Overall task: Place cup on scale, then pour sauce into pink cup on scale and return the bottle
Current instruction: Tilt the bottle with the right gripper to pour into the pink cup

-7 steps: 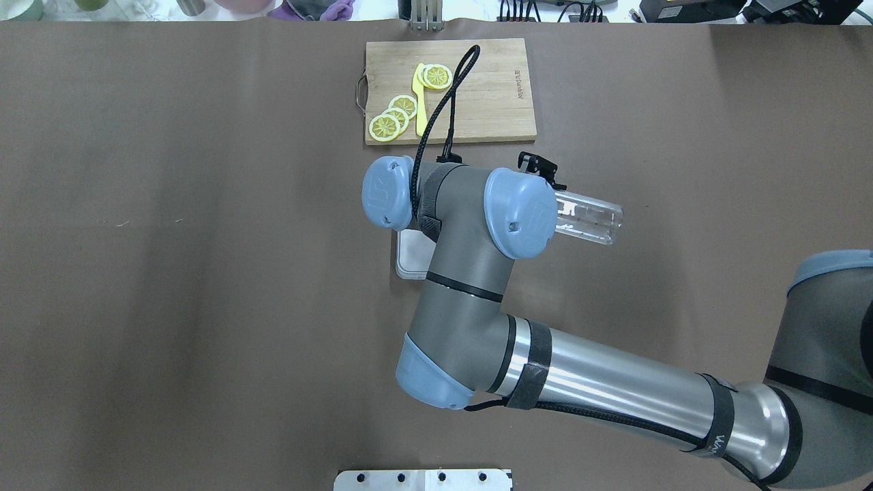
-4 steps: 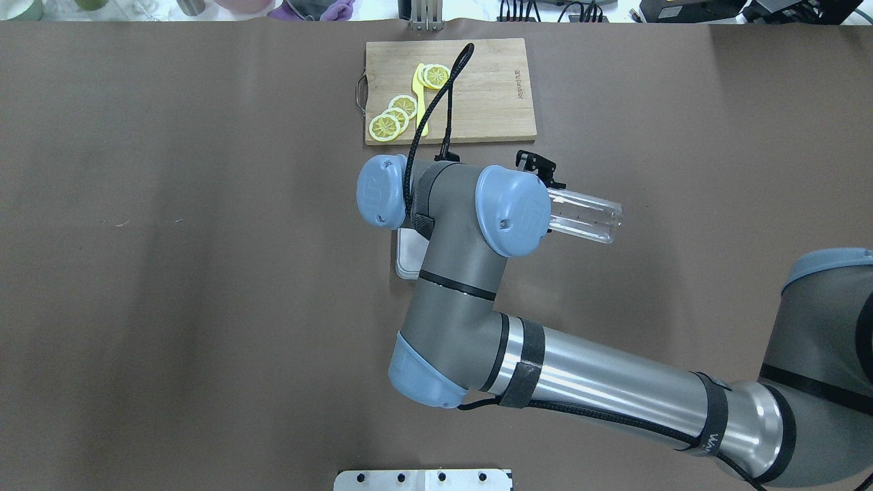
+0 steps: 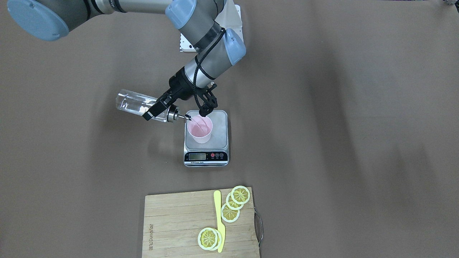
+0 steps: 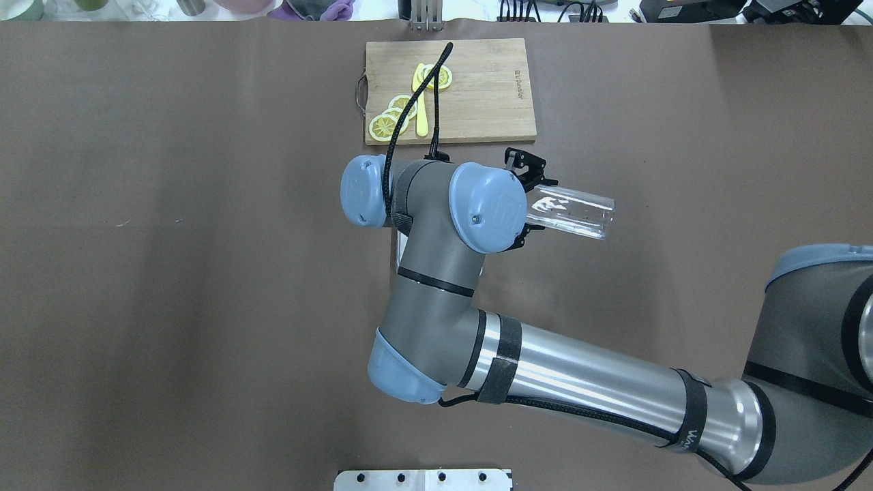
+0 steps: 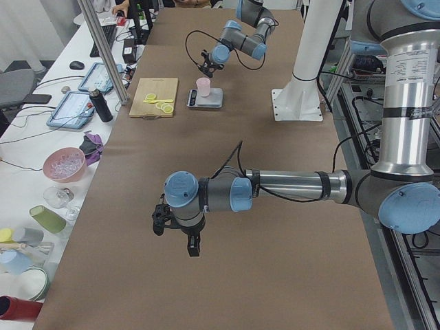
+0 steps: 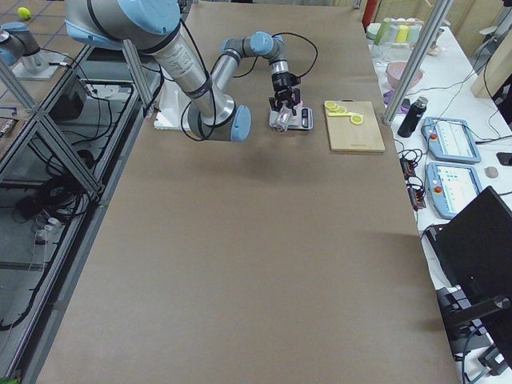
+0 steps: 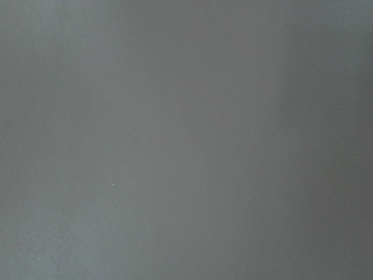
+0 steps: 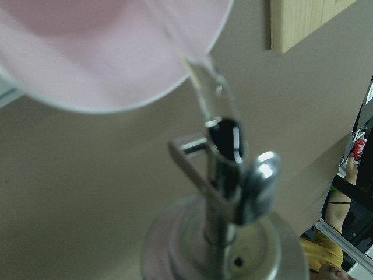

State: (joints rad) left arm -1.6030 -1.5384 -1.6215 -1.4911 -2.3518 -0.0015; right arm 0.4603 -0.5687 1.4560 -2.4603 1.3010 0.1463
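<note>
Rt wrist has slid left in overhead view since a sec ago, covering nearly all the scale point(image 3: 219, 123); only the bottle point(image 4: 573, 215) base pokes out. Rt pincer point(image 3: 157, 107) clamped on bottle neck, spout at rim of cup point(image 3: 200, 129), sauce point(image 8: 195, 76) streaming in. Cup stands on scale. Bare bench point(image 3: 322, 107) all round; cutting board point(image 3: 172, 222) well apart. Left pincer point(image 5: 176, 234) far off over bench; apart or together, cannot tell. Left wrist view plain grey.
</note>
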